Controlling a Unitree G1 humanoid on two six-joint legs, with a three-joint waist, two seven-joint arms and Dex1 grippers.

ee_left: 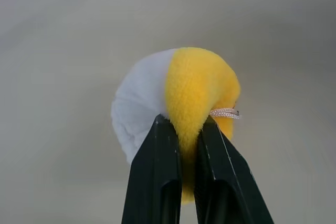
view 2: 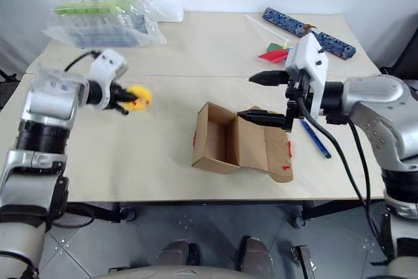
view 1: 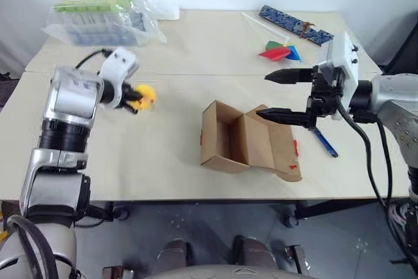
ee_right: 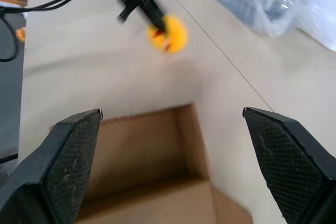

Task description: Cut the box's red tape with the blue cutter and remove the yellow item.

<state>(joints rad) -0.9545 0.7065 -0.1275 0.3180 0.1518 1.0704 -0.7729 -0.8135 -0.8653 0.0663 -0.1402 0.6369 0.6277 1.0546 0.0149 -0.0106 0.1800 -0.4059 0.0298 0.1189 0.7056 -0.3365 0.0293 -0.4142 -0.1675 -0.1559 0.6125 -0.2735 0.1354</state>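
Note:
My left gripper is shut on the yellow item, a small yellow and white plush, and holds it just above the left part of the table. The wrist view shows both fingers pinching the yellow item. The box stands open at the table's middle, its inside bare. Torn bits of red tape show on its right flap. Open wide, my right gripper hovers over that flap, pointing left. The blue cutter lies on the table right of the box, below my right hand.
A clear plastic bag of green-lidded containers sits at the back left. A paper pinwheel and a long blue patterned strip lie at the back right. The table's front edge runs just below the box.

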